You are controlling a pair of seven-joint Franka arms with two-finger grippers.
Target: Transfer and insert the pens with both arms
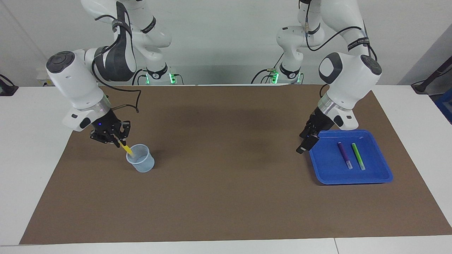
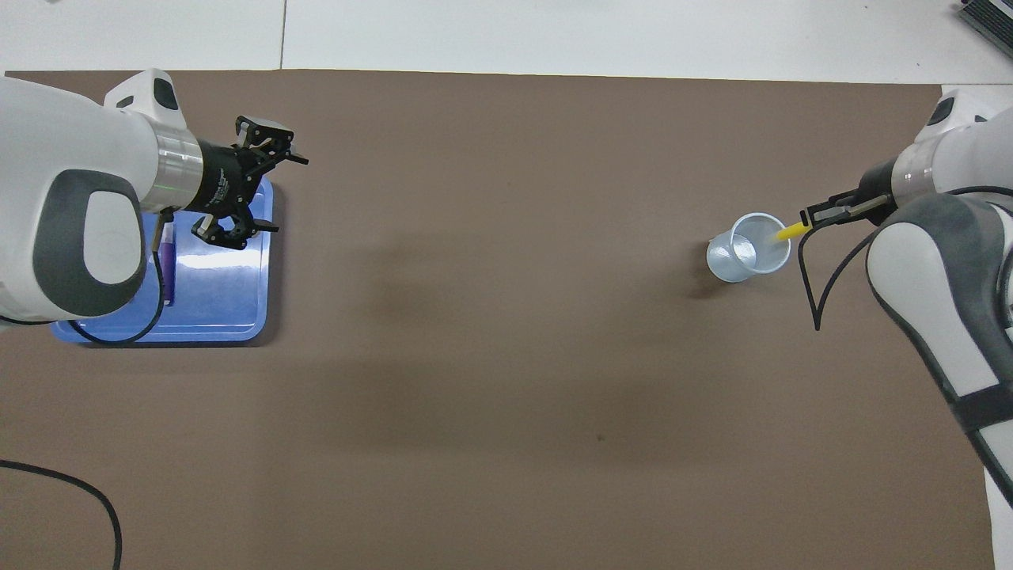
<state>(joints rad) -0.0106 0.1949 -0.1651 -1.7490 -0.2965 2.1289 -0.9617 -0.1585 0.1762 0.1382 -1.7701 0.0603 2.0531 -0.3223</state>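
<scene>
My right gripper (image 1: 118, 140) is shut on the yellow pen (image 1: 126, 148) and holds it tilted, with its lower end in the mouth of a clear plastic cup (image 1: 141, 163). The overhead view shows the same right gripper (image 2: 815, 215), yellow pen (image 2: 791, 232) and cup (image 2: 744, 249). The purple pen (image 1: 344, 154) and green pen (image 1: 358, 156) lie side by side in a blue tray (image 1: 328, 169). My left gripper (image 1: 304, 143) is open and empty, over the tray's edge toward the table's middle (image 2: 286, 195). In the overhead view my left arm hides the green pen, but most of the purple pen (image 2: 168, 269) shows.
A brown mat (image 1: 226, 169) covers the white table (image 1: 28, 141). The cup stands toward the right arm's end, the tray (image 2: 229, 305) toward the left arm's end. A black cable (image 2: 815, 293) hangs from the right wrist beside the cup.
</scene>
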